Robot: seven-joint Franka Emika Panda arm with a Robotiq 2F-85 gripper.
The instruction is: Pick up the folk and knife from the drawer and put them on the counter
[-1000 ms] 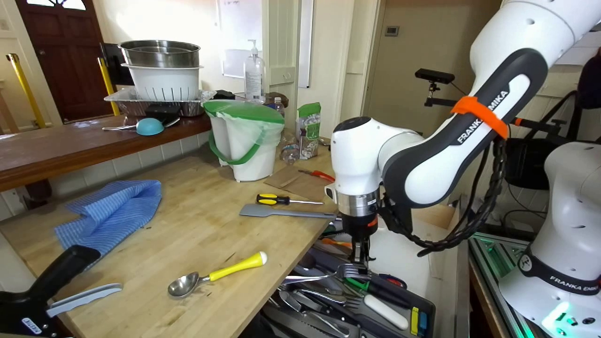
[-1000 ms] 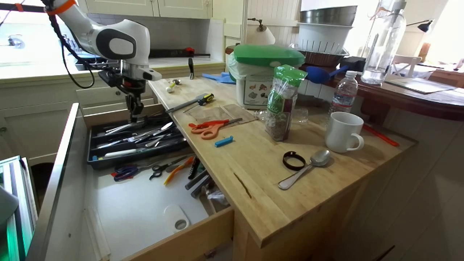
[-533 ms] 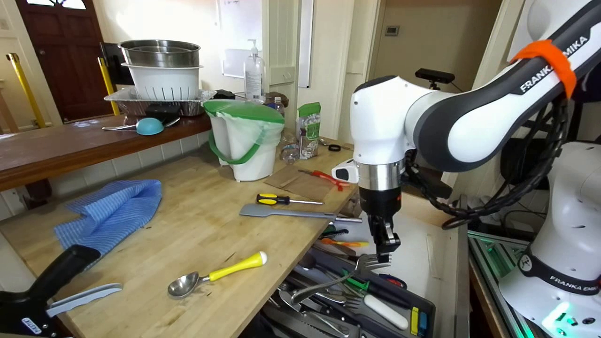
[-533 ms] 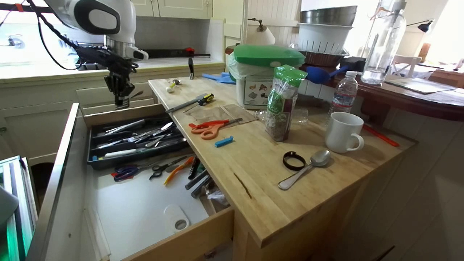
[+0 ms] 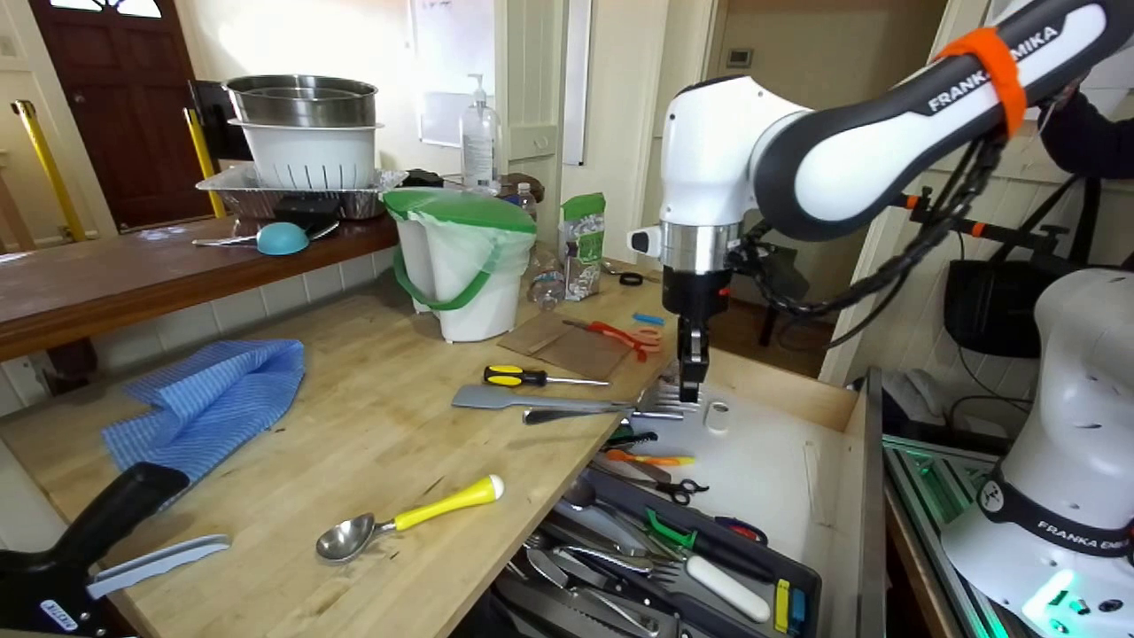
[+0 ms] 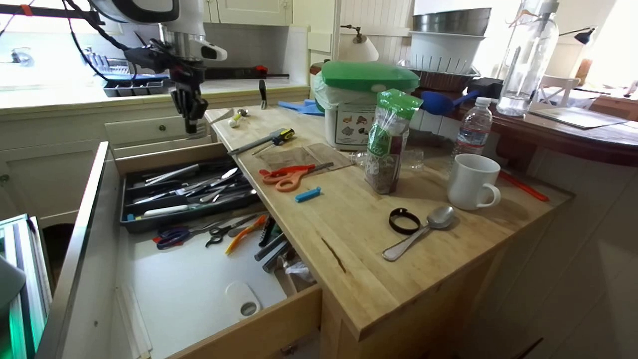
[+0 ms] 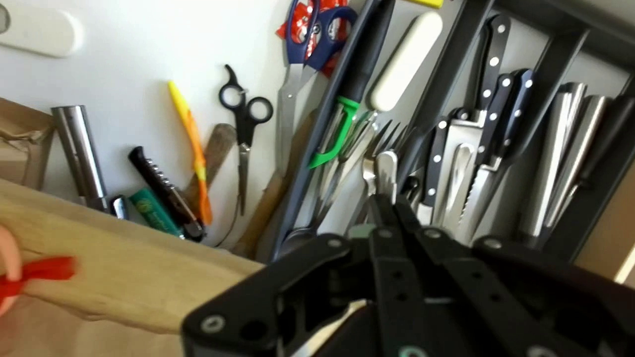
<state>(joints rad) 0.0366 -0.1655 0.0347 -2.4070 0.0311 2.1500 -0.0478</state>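
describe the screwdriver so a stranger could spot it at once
On the wooden counter, find the green-lidded bucket. Between that bucket and the open drawer, the screwdriver lies beside a grey spatula; only the screwdriver has a yellow-and-black handle.

Black-and-white robot arm (image 5: 855, 168): we read white capitals "FRANK" and "MIKA", bright orange band (image 5: 992, 78) lying between them. White rounded robot base (image 5: 1076, 399): "FRANKA EM" on black band (image 5: 1067, 536), rest cut off; round emblem (image 5: 992, 498) on same band. Green-lidded white plastic bin (image 6: 356, 97): panel (image 6: 356, 124) of small coloured pictures, any words too small for us. Black pistol-gripped device (image 5: 71, 560): small white label (image 5: 60, 615), letters unclear. Clear water bottle (image 6: 472, 130), green printed bag (image 6: 391, 142), clear pump bottle (image 5: 479, 142): printing we cannot make out.
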